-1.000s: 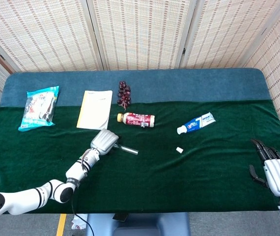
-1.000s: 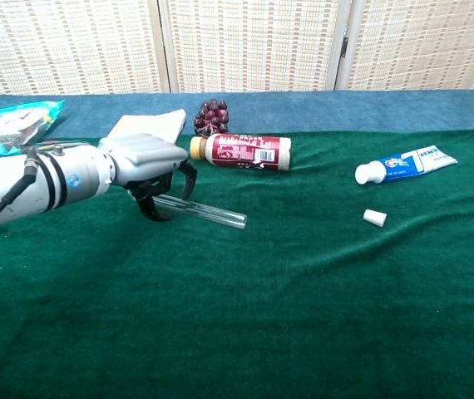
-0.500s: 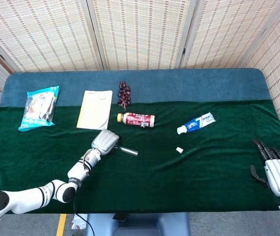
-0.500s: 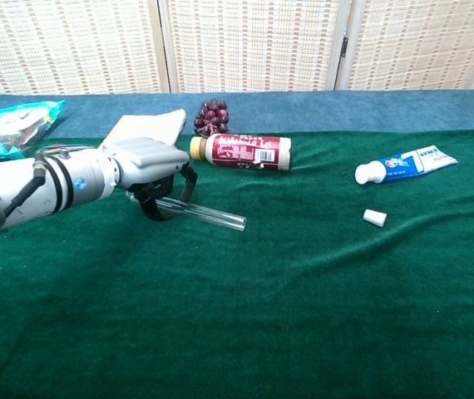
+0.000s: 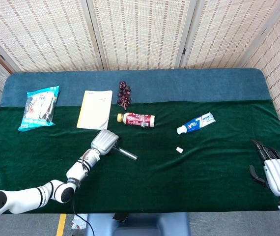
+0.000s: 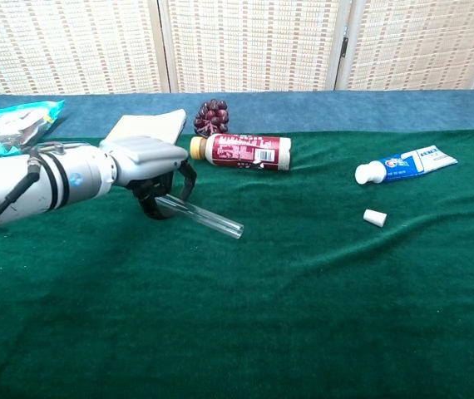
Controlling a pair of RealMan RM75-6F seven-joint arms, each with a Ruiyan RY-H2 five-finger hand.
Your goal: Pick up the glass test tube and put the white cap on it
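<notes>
**Tube swung at its free end; left hand has the grasp**

Since a second ago the glass test tube [image 6: 199, 218] has changed angle: its open end now points more steeply down-right and appears still to rest on the cloth. The left hand [image 6: 150, 166] has barely shifted.

Left to right across the table [image 5: 145, 187]:

- Near the left edge, on the seam between blue and green cloth, lies a snack packet [image 5: 40, 106]. Not part of the task.
- A yellow-white notebook [image 5: 95, 108] lies beside it toward the middle, close to the back of the green cloth.
- Left hand, in the head view [image 5: 105, 141], is left of centre with fingers curled down around the closed end of the tube [image 5: 127, 154]. Holding at one end leaves the open mouth free, which I judge is the point: the cap has to go on there.
- A bunch of dark grapes [image 6: 212, 115] and a lying drink bottle [image 6: 242, 150] sit behind the tube, apart from it.
- White cap [image 6: 375, 218] rests on the green cloth right of centre, well apart from the tube, untouched. Toothpaste tube [image 6: 405, 163] lies just behind it.
- Right hand [image 5: 272, 169] hangs at the right edge near the front corner, fingers spread, holding nothing. It is the free hand, so likely meant to fetch the cap.

Status: pick-up under way; capping not yet begun.
</notes>
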